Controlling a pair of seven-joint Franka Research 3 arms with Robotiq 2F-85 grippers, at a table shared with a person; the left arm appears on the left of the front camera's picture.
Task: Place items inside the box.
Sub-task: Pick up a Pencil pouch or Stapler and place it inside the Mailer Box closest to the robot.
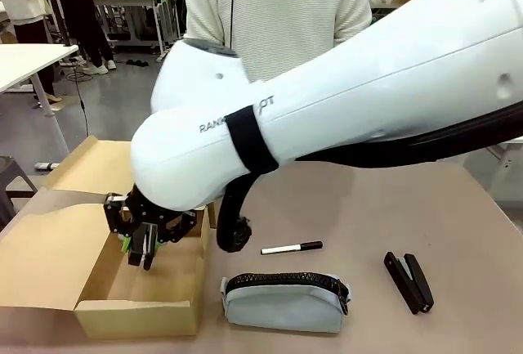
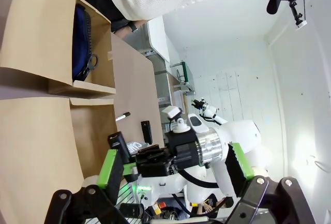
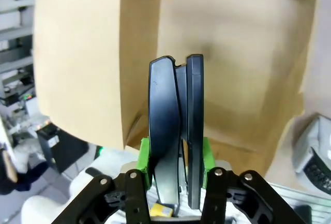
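The right arm (image 1: 343, 84) is the biggest thing in the front view, reaching across from the robot's right with its wrist bent down over the left half of the surface (image 1: 425, 199). Beyond it, at the far side, stands a person (image 1: 278, 11) in a cream ribbed top.

Directly under the right end effector (image 1: 140, 249) is the open cardboard box (image 1: 139, 317), its flaps folded outward. The end effector hangs inside the opening, nearer the box's left-hand wall and clear of the floor. Its jaws stand partway in, pinching a black stapler (image 3: 176, 131) between the green pads (image 3: 144, 154). The stapler points away from the wrist toward the bare cardboard floor (whether its tip touches the floor cannot be told).

To the robot's right of that end effector, outside the box wall and nearer the camera, lies the grey-blue zip pouch (image 1: 284, 301). Farther right again, well apart, a second black stapler (image 1: 409, 282) lies flat on the surface. The white marker with black cap (image 1: 292, 248) lies just beyond the pouch, roughly level with the end effector.

The left end effector (image 2: 173, 168) is spread wide, its pads (image 2: 107, 168) touching nothing. Its wrist view looks out at the right arm's wrist. Well beyond its fingers, a dark blue object (image 2: 80, 38) lies between cardboard walls.
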